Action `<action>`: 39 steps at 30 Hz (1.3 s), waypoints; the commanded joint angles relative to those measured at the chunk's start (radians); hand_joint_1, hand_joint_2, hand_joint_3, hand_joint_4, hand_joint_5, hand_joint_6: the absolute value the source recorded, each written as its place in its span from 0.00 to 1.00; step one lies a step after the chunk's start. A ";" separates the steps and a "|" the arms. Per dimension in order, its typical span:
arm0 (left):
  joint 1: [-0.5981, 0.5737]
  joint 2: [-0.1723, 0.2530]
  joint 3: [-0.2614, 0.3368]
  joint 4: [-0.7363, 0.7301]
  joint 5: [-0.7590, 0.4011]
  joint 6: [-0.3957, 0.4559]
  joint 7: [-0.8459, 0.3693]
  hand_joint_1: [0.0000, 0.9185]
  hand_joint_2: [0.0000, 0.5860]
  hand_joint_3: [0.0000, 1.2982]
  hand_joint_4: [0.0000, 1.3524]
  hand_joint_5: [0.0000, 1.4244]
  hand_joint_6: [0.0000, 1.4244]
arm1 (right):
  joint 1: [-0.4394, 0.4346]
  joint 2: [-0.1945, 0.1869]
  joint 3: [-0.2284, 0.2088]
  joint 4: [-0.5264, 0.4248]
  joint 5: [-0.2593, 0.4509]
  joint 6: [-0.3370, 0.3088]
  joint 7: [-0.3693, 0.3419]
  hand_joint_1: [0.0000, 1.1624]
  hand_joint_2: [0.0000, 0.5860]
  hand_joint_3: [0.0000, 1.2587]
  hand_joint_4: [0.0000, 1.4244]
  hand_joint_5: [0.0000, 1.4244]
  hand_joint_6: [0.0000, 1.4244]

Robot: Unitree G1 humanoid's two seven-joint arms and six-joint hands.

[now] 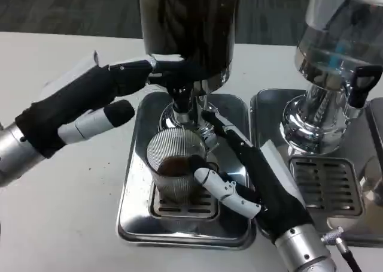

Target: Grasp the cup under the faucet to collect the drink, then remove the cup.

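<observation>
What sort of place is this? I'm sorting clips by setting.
Probably a drinks-station mock-up indoors: two beverage dispensers on steel drip trays, a ribbed glass cup under the faucet, white table.

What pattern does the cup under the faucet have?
Fine vertical ribs on clear glass; the cup shows best in the head view.

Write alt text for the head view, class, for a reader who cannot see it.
The right hand holds a ribbed clear cup with some dark drink in it under the faucet of a dark drink dispenser, on a steel drip tray. The left hand reaches its fingers to the faucet lever. A second dispenser stands to the right.
</observation>
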 commanded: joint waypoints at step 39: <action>0.250 0.032 0.143 0.067 -0.014 -0.005 0.091 0.00 0.17 0.23 0.14 0.09 0.19 | -0.090 0.009 0.020 0.136 0.013 -0.047 0.015 0.33 0.40 0.00 0.00 0.00 0.00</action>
